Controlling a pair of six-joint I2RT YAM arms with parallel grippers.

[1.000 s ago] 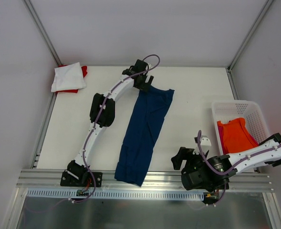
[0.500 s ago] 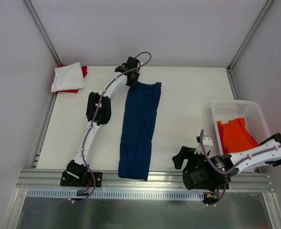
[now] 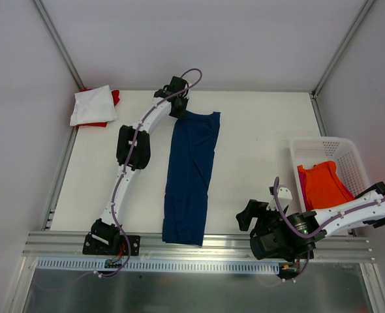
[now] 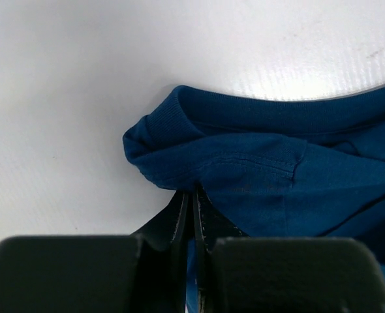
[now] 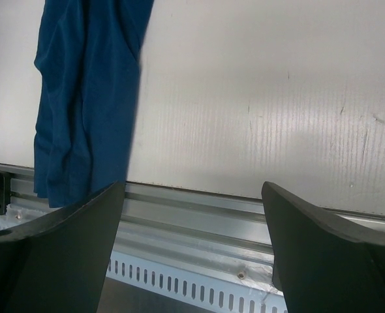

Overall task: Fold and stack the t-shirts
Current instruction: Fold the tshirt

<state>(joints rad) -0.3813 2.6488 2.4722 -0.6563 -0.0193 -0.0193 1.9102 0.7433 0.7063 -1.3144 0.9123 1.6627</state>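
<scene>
A navy blue t-shirt (image 3: 191, 176) lies as a long narrow strip down the middle of the table, from the far side to the near rail. My left gripper (image 3: 177, 107) is at its far left corner. In the left wrist view the jaws (image 4: 193, 190) are shut together on a bunched fold of that navy t-shirt (image 4: 264, 163), with a sliver of blue between them. My right gripper (image 3: 248, 215) hovers low by the near rail, open and empty (image 5: 192, 186); the navy t-shirt (image 5: 88, 98) hangs off to its left. A folded white t-shirt (image 3: 93, 104) rests on a red one (image 3: 115, 98) at the far left corner.
A white lattice basket (image 3: 323, 140) stands at the right edge, holding an orange t-shirt (image 3: 322, 186) with a magenta strip (image 3: 301, 189) beside it. The aluminium rail (image 5: 199, 215) runs along the table's near edge. Frame posts rise at the back corners.
My left gripper shut at the shirt's far left corner and pulled it left. The navy t-shirt became straighter. The right arm barely moved.
</scene>
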